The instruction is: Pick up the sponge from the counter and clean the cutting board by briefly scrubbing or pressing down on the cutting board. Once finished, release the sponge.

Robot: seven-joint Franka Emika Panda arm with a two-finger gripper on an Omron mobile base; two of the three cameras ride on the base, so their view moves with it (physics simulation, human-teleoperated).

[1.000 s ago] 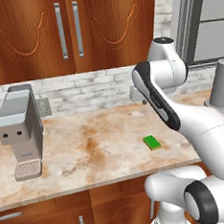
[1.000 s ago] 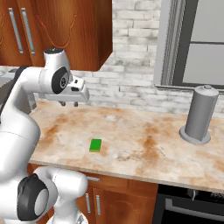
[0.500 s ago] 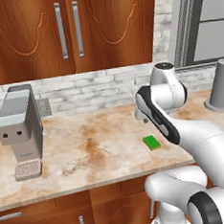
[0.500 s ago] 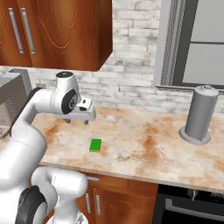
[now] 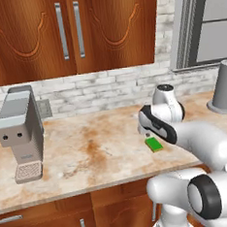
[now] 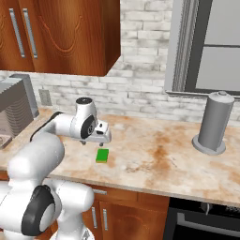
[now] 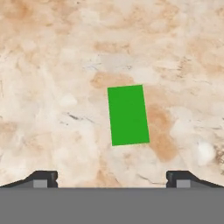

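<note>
The small green sponge (image 5: 154, 144) (image 6: 102, 155) (image 7: 127, 114) lies flat on the marbled counter (image 5: 89, 151) (image 6: 159, 154) (image 7: 52, 65), near its front edge. My gripper (image 7: 112, 177) hangs just above and slightly behind the sponge, pointing down at it. The jaws are open and nothing is between them. In the hand view the two dark fingertips (image 7: 43, 178) stand far apart, wider than the sponge, which lies a little ahead of them. From the base views my hand (image 5: 145, 131) (image 6: 101, 133) is low over the counter beside the sponge. The cutting board is out of view.
A grey coffee machine (image 5: 20, 133) (image 6: 14, 112) stands at the counter's left. A grey cylindrical canister (image 5: 225, 86) (image 6: 213, 123) stands at the right, near the brick wall. Wooden cabinets (image 5: 79, 31) hang overhead.
The arm has folded down and the hand has dropped from well above the counter to just over the sponge. The sponge has not moved.
</note>
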